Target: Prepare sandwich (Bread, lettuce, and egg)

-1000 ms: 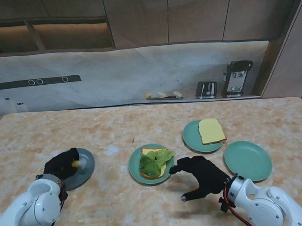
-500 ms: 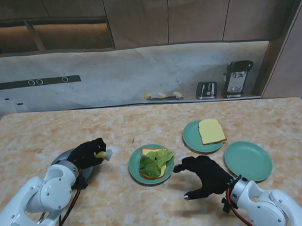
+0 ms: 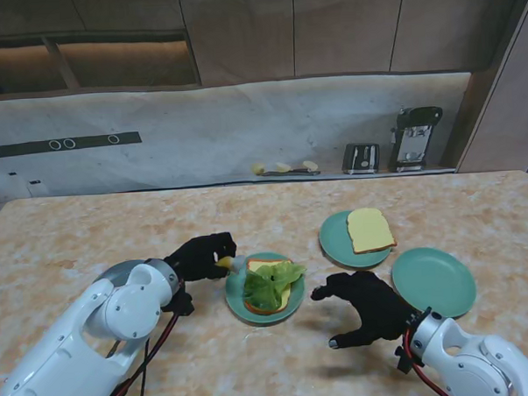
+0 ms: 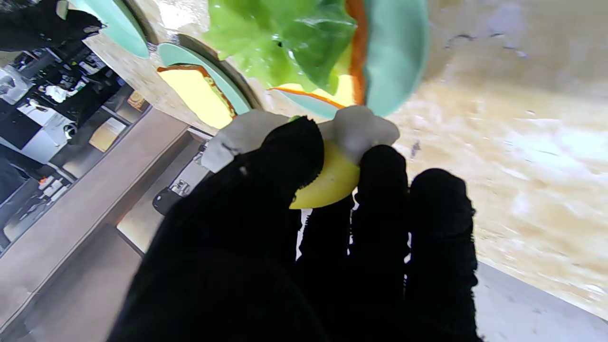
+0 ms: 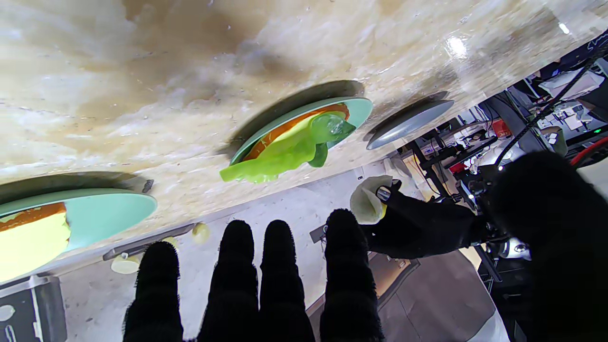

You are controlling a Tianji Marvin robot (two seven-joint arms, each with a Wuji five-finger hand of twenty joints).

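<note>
Four plates (image 3: 433, 283), two bread slices (image 3: 370, 229), one lettuce leaf (image 3: 269, 284), one egg (image 3: 225, 262).

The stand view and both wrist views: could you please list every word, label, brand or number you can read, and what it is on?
No text can be read in any view.
Long dark strip on the back wall: three round marks, no lettering legible.
Small dark toaster and dark appliance on the far counter: too small to read any brand.
Background shelves in the wrist views: blurred, nothing legible.
</note>
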